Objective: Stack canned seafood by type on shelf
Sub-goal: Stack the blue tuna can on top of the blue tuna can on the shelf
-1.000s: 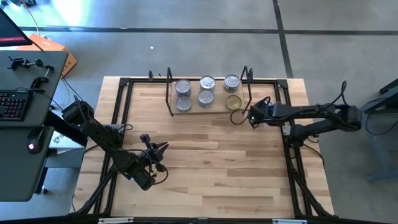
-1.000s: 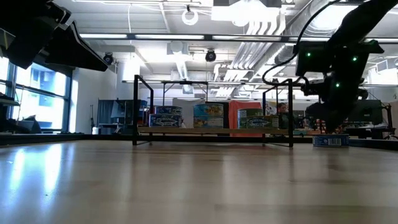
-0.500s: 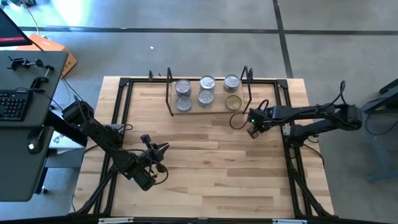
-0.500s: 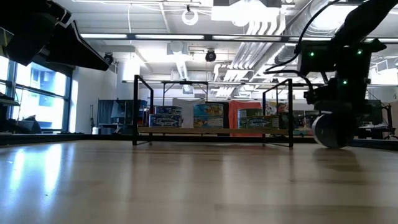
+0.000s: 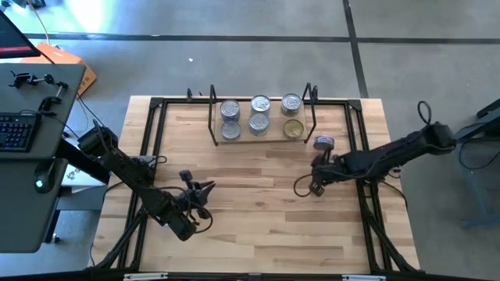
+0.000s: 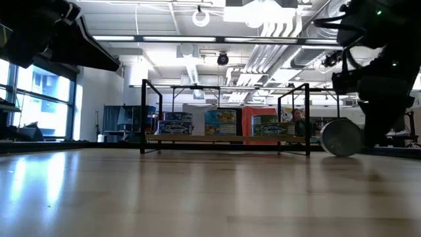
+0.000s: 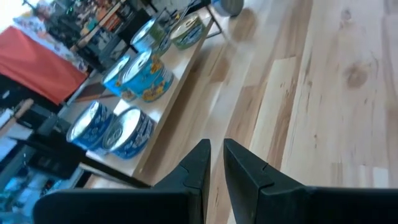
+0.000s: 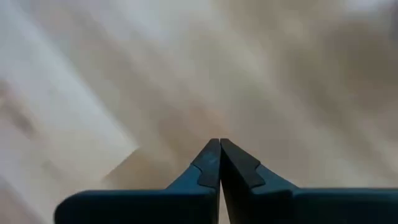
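1. High view: the shelf [image 5: 262, 137] stands at the far middle of the wooden surface [image 5: 258, 211], its wire end loops upright. Six tins sit on it in three columns of two; five show silver lids [image 5: 260, 104], and the near right one has a gold lid [image 5: 293, 129]
2. High view: one loose tin [image 5: 323, 142] lies on the surface just right of the shelf's right end, apart from the frame
3. High view: right tool [image 5: 315, 187] sits over bare wood, nearer than the loose tin and well apart from the shelf. Left tool [image 5: 205, 187] waits at the near left of the surface, pointing toward the middle
4. Low view: the shelf [image 6: 223, 137] shows level across the surface, labelled tins [image 6: 220, 122] side by side on the board. The loose tin [image 6: 341, 138] shows its round silver face, standing on edge on the surface right of the shelf, beside the dark right arm
5. Left wrist view: left tool [image 7: 214, 158] has its two fingers nearly together with a thin gap, gripping nothing. Blue-labelled tins [image 7: 127, 129] line the shelf board [image 7: 177, 81] ahead
6. Right wrist view: right tool [image 8: 219, 163] is fully closed, fingers touching, nothing between them; only blurred wood lies beyond
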